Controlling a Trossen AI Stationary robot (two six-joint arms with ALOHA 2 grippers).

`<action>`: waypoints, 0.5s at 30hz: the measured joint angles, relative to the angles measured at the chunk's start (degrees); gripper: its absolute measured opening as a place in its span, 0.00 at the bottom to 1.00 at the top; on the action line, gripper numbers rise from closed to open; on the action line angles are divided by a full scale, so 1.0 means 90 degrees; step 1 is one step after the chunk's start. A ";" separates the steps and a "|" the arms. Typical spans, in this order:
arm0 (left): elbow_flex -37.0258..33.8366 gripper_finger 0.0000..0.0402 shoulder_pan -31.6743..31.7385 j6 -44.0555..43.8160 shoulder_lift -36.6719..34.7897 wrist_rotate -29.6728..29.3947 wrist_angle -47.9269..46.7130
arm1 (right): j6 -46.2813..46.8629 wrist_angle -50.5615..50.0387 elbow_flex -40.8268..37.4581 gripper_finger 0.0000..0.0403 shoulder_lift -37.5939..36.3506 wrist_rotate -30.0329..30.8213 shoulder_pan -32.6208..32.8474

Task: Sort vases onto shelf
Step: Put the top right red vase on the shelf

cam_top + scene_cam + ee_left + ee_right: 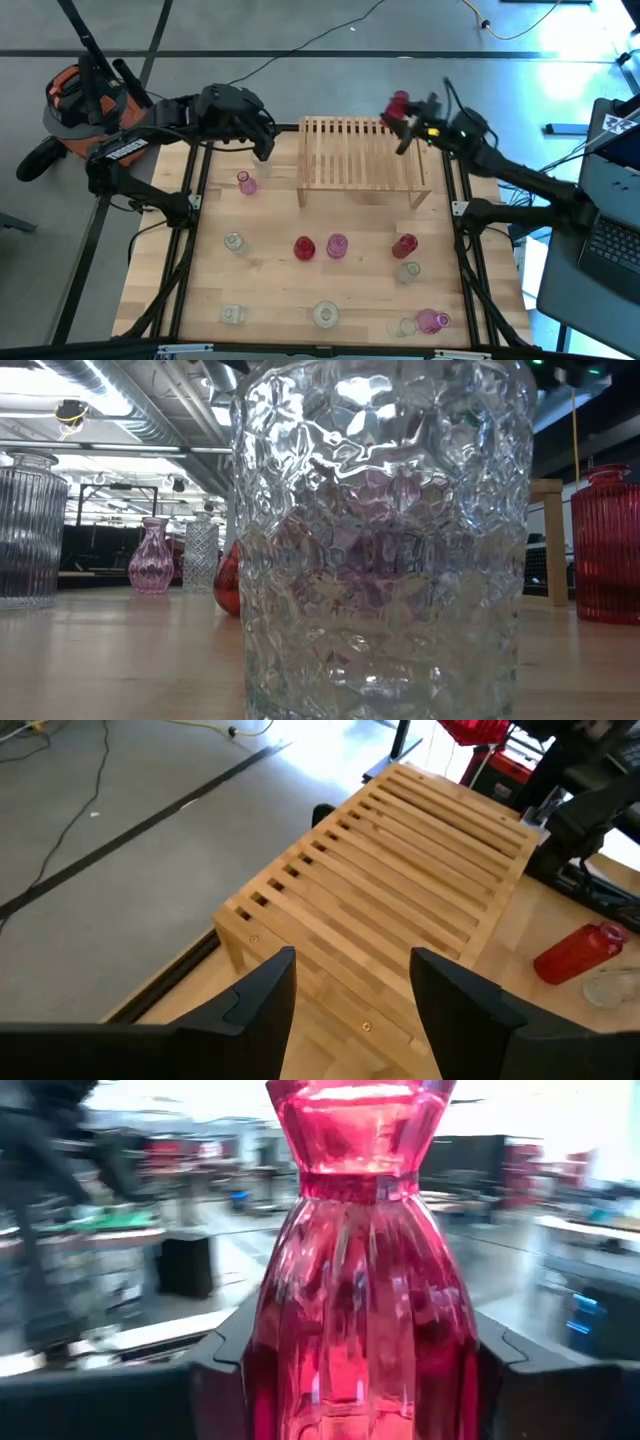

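Observation:
The shelf (360,155), a light slatted wood rack, stands at the table's far middle; it also fills the left wrist view (400,870). My right gripper (405,118) is off the shelf's far right corner, shut on a red vase (399,102). My left gripper (265,145) hovers open and empty by the shelf's far left corner. Red (304,248), pink (337,245) and clear (234,243) vases stand on their bases on the table. My right gripper pinches the red vase's wide lower body (365,1360) between its two fingers (225,1370), one on each side. The fingers come at it about level from the table's right side. The vase is lifted clear and stands upright, neck up.
More vases stand nearer: pink (246,182), red (404,245), clear (326,315), pink (432,320). A large clear vase (380,540) fills the low view. A laptop (610,230) sits off the right edge. The shelf's slats are bare.

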 joint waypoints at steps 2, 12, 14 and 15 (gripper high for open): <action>-0.0018 0.47 0.0007 0.0045 0.0002 0.0001 0.0094 | 0.0007 -0.0105 -0.0366 0.46 -0.0409 0.0602 0.0011; -0.0018 0.47 0.0032 0.0183 0.0000 -0.0044 0.0755 | 0.0256 -0.1147 -0.0690 0.46 -0.0881 0.2824 0.0016; -0.0018 0.47 0.0034 0.0171 0.0000 -0.0062 0.0770 | 0.0473 -0.1312 -0.0690 0.46 -0.0836 0.3112 0.0018; -0.0018 0.47 0.0034 0.0152 0.0000 -0.0079 0.0772 | 0.0586 -0.1410 -0.0690 0.46 -0.0811 0.3299 0.0022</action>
